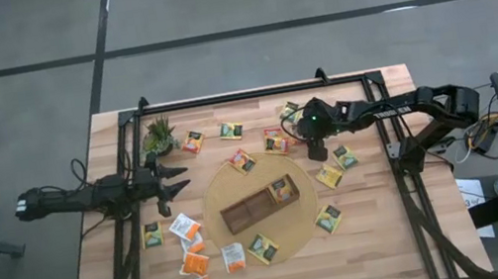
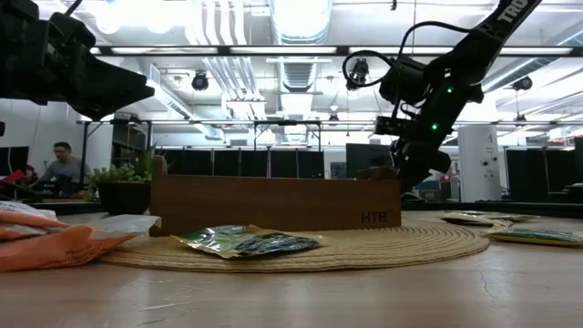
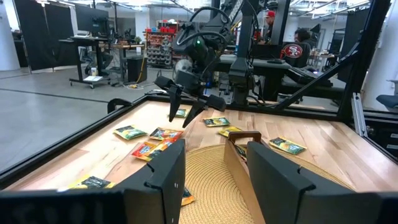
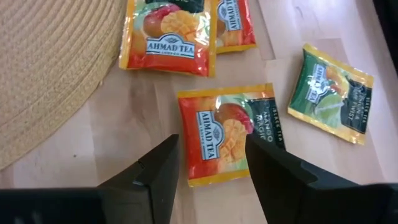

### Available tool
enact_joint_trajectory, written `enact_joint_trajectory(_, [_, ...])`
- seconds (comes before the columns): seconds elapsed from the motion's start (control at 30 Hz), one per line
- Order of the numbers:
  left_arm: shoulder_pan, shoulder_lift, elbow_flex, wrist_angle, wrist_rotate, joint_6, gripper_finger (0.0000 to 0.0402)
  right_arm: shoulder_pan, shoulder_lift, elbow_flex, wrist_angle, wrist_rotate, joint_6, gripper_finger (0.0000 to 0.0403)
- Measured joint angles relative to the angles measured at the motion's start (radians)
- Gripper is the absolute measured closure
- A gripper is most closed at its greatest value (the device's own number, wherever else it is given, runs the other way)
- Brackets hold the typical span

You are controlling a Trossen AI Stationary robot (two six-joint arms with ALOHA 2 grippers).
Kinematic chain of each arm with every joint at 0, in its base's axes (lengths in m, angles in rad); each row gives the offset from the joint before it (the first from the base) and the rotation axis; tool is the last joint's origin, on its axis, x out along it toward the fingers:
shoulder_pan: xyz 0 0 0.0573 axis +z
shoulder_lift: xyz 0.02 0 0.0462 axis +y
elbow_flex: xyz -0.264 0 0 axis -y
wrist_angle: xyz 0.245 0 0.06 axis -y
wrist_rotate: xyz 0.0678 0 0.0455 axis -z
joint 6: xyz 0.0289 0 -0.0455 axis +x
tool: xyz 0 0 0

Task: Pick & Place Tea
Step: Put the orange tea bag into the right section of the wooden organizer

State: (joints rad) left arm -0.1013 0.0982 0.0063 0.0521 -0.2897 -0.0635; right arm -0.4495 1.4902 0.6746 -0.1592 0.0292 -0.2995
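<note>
While right gripper hangs open over orange sachet — unheld | left gripper spread wide — idle

We are looking straight down on the table – and level across it; both views are sharing the wooden tray.

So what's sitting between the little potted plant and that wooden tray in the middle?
Seen from above, an orange tea sachet lies between the potted plant and the wooden tray, on the round woven mat's edge.
</note>
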Motion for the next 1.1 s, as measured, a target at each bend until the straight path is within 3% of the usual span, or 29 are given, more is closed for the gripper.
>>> enact_joint_trajectory(1.1, [0.000,0.000,0.000,0.000,0.000,0.000,0.0236,-0.010,0.000,-0.029,0.069,-0.003,0.026,0.0227])
